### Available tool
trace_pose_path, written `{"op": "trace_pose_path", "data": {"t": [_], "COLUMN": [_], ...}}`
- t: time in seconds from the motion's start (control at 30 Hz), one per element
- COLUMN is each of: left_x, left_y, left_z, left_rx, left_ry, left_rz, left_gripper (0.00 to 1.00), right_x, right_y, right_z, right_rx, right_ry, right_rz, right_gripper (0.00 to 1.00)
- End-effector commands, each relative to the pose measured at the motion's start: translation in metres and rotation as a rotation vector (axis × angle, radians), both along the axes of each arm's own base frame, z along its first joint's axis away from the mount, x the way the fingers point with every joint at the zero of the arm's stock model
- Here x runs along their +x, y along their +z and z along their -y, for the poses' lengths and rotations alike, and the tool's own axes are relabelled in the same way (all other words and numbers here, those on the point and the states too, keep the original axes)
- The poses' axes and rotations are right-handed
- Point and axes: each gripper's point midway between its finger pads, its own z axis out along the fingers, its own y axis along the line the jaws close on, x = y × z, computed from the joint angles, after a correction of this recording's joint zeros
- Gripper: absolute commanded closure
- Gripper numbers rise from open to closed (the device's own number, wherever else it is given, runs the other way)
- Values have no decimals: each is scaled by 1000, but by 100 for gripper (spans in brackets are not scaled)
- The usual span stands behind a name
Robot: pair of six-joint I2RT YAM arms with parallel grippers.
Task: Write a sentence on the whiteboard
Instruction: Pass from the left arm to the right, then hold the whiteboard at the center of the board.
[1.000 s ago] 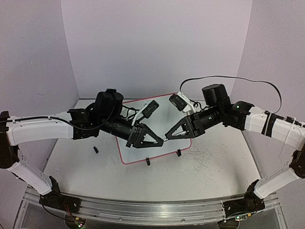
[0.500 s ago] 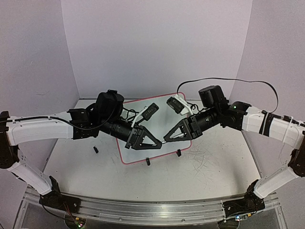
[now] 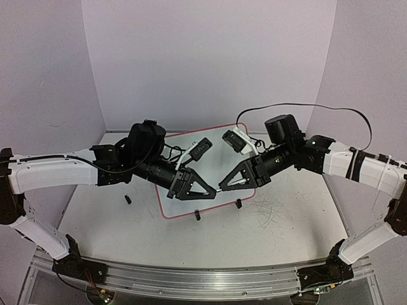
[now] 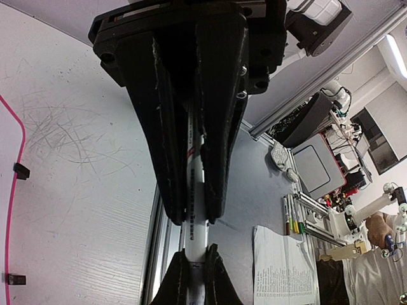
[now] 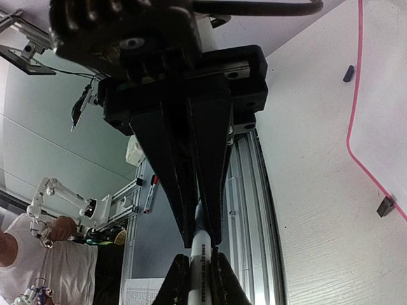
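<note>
One whiteboard (image 3: 215, 159) lies just beneath both grippers, where their tips meet. A white marker (image 4: 197, 222) bridges the two tips. The left gripper (image 3: 212, 192) stays clamped on its barrel. The right gripper (image 3: 222, 187), slightly wider and further right a second ago, has edged inward and now pinches the marker's other end tightly.
</note>
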Motion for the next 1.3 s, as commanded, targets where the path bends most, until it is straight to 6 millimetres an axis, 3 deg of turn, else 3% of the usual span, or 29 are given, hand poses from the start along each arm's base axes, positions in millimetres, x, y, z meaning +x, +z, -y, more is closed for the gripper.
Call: {"op": "trace_pose_path", "data": {"t": [0.0,0.17,0.23,0.43,0.47,0.53,0.63,0.73,0.83,0.93,1.07,1.27], "left_x": [5,7,14,46,53,72,108,131,142,147,151,151], "left_y": [34,34,35,55,60,69,73,77,65,39,2,-20], "left_z": [5,4,2,-25,-33,-52,-90,-133,-166,-182,-202,-237], "left_rx": [-93,-86,-76,-79,-86,-86,-61,-51,-18,66,222,249], "left_ry": [17,27,78,273,315,454,737,998,1165,1244,1316,1419], "left_rz": [75,80,99,165,175,200,244,259,221,162,108,90], "left_gripper": [100,99,82,11,6,2,1,1,1,1,1,1], "right_x": [-14,-8,2,41,47,61,92,104,115,116,124,116], "right_y": [10,12,12,25,28,40,54,83,99,108,104,110], "right_z": [-3,-3,-2,21,27,45,92,139,176,186,193,197], "right_rx": [49,37,15,-43,-50,-64,-103,-54,-82,-98,-180,-167], "right_ry": [55,10,-60,-345,-394,-528,-855,-1113,-1312,-1354,-1390,-1364], "right_rz": [57,89,133,312,341,425,535,648,708,748,791,832], "right_gripper": [96,100,100,100,100,100,100,100,100,100,100,100]}}
